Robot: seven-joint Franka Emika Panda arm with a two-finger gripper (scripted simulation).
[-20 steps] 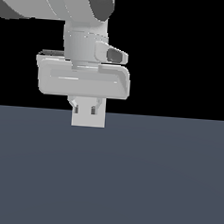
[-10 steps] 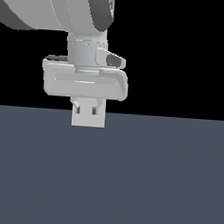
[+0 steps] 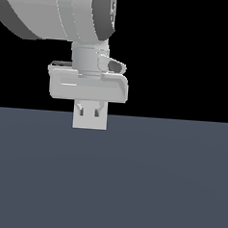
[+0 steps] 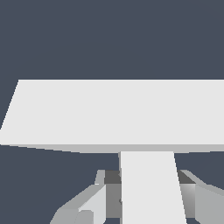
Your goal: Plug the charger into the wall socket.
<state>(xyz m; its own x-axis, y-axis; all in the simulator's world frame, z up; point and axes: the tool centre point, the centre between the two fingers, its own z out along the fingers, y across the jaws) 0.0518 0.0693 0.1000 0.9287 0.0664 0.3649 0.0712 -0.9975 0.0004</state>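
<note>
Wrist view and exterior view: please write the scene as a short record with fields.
charger: small white block between the gripper fingers, its far end at the panel
wall socket: large flat white panel just ahead of the charger
gripper: shut on the charger, low over the grey floor
contact with socket: cannot tell

Just a flat dark blue-grey floor (image 3: 168, 187), plain and smooth, filling the lower half of the exterior view. Above it, only black background (image 3: 187, 53). Same dark blue-grey floor in the wrist view too. No marks or lines on it.
</note>
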